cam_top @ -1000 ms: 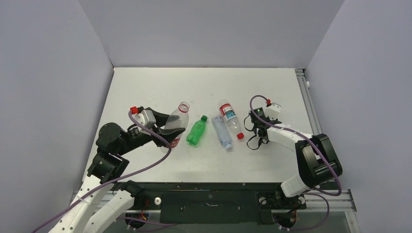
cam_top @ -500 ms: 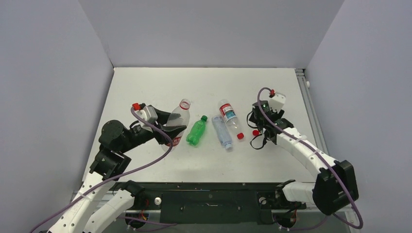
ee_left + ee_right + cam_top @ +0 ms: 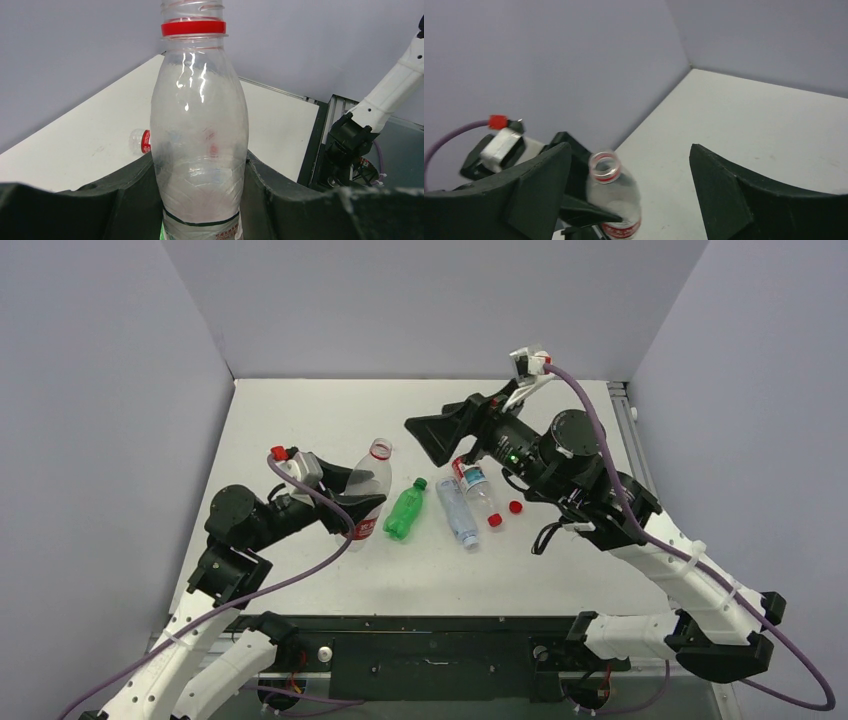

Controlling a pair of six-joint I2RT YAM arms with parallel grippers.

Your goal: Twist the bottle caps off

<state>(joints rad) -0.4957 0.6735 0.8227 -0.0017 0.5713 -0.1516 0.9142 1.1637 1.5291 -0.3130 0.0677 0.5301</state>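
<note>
- Left pincer (image 3: 352, 498) is clamped around the body of the clear red-label bottle (image 3: 368, 485). I've got it tilted up off the table (image 3: 300, 420) on the left side.
- That bottle's mouth is open. On my left wrist cam I only see the red ring (image 3: 192, 27) under the threads.
- Right pincer (image 3: 435, 437) is up in the air over the middle of the table. The jaws are spread wide with nothing gripped, and they point toward the held bottle.
- One loose red cap (image 3: 515, 507) lies on the table by itself, just right of the row of lying bottles.
- The other three lie side by side between the arms:
  - the green bottle (image 3: 403, 513) with its green cap (image 3: 421, 482) on
  - the pale-blue bottle (image 3: 453, 508) with its whitish cap (image 3: 468, 540) at the near end
  - the second red-label bottle (image 3: 473, 483) with a red cap (image 3: 494, 521) on, also at the near end
</note>
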